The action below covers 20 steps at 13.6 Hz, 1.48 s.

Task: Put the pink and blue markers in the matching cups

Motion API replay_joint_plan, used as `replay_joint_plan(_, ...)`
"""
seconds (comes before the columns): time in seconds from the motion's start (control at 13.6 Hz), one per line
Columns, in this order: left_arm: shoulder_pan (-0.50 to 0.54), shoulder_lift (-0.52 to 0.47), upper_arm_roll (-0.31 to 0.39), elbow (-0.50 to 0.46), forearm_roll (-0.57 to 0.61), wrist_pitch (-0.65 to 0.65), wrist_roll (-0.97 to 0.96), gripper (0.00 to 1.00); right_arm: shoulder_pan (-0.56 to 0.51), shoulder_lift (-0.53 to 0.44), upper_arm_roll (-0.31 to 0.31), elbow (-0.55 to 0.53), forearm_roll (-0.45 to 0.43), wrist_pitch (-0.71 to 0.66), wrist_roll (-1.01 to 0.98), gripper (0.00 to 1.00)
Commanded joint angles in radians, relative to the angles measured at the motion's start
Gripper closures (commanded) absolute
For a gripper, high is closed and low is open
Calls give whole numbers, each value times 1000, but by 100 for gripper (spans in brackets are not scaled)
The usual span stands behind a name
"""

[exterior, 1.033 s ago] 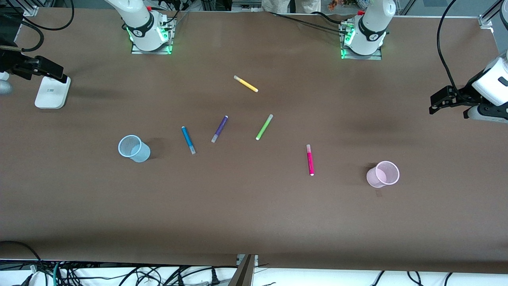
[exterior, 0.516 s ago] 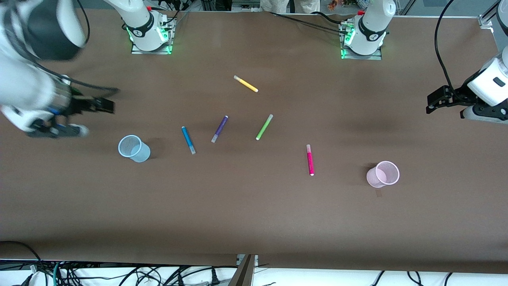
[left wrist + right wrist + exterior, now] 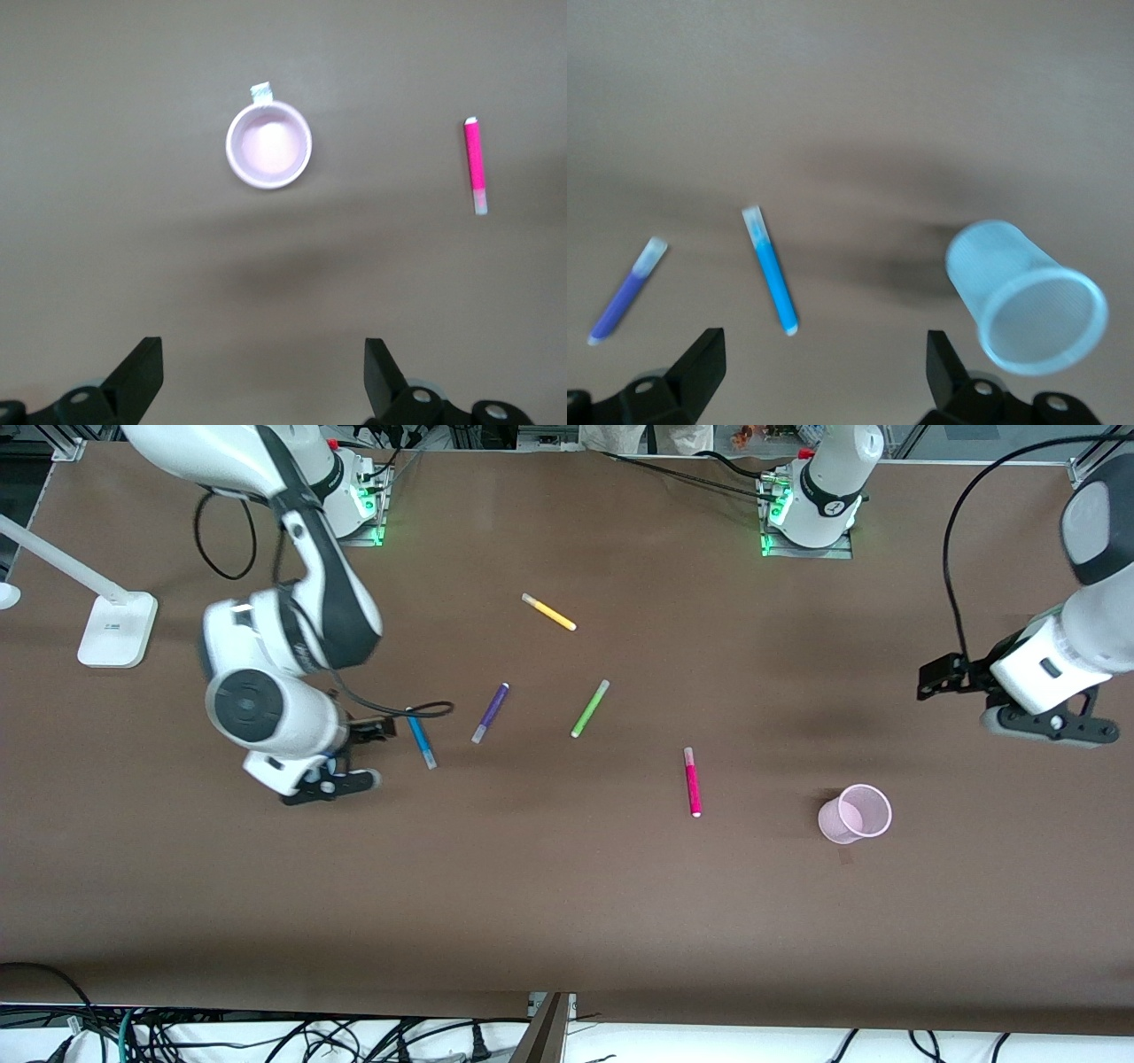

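Tabletop [image 3: 567, 903]: brown, with five markers lying flat.
Right gripper [image 3: 819, 376]: spread wide, empty, over the blue cup [image 3: 1026, 307], just beside the blue marker [image 3: 421, 738].
Left gripper [image 3: 263, 381]: spread wide, empty, near the pink cup [image 3: 856, 813].
Pink marker [image 3: 692, 781]: flat, between the blue marker and the pink cup.

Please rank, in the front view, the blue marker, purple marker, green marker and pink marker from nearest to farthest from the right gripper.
The right gripper is open, over the table beside the blue marker.
1. blue marker: right beside it.
2. purple marker: next toward the left arm's end.
3. green marker: mid-table.
4. pink marker: farthest, toward the pink cup.
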Motion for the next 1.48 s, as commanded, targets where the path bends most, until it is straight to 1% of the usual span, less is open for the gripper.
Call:
replay_joint_plan(0.0, -62, 133, -2, 121, -10, 21, -102, 0, 14, 52, 4, -19, 17, 104, -2, 0)
replay_joint_plan(0.22, -163, 255, -1, 175, -11, 116, -324, 0, 34, 103, 14, -54, 17, 211, -3, 0)
replay_joint_plan(0.37, -237, 340, -1, 204, 6, 183, -408, 0, 34, 118, 30, -89, 18, 293, -3, 0)
replay_joint_plan(0.44, -274, 364, -1, 204, 6, 243, -414, 0, 34, 124, 37, -100, 18, 317, -2, 0)
replay_joint_plan(0.52, -286, 389, -1, 197, 7, 310, -412, 0, 34, 124, 41, -106, 18, 325, -2, 0)
replay_joint_plan(0.59, -297, 417, -2, 193, 7, 340, -405, 0, 33, 126, 43, -109, 18, 325, -3, 0)
replay_joint_plan(0.74, -357, 461, -2, 192, 7, 348, -402, 0, 34, 132, 43, -123, 18, 331, -3, 0)
replay_joint_plan(0.89, -377, 480, -2, 175, 10, 352, -388, 0, 33, 132, 55, -140, 18, 347, -6, 0)
replay_joint_plan(1.03, -371, 526, -1, 173, 9, 390, -302, 0, 33, 132, 55, -151, 18, 351, -6, 0)
replay_joint_plan(1.18, -366, 549, -2, 166, 3, 423, -230, 0, 33, 132, 57, -163, 18, 353, -8, 0)
replay_joint_plan(1.25, -371, 558, -2, 157, -2, 423, -225, 0, 33, 132, 57, -171, 18, 360, -8, 4)
replay_joint_plan(1.4, -378, 575, -2, 146, -1, 438, -222, 0, 34, 138, 57, -180, 18, 377, -8, 19)
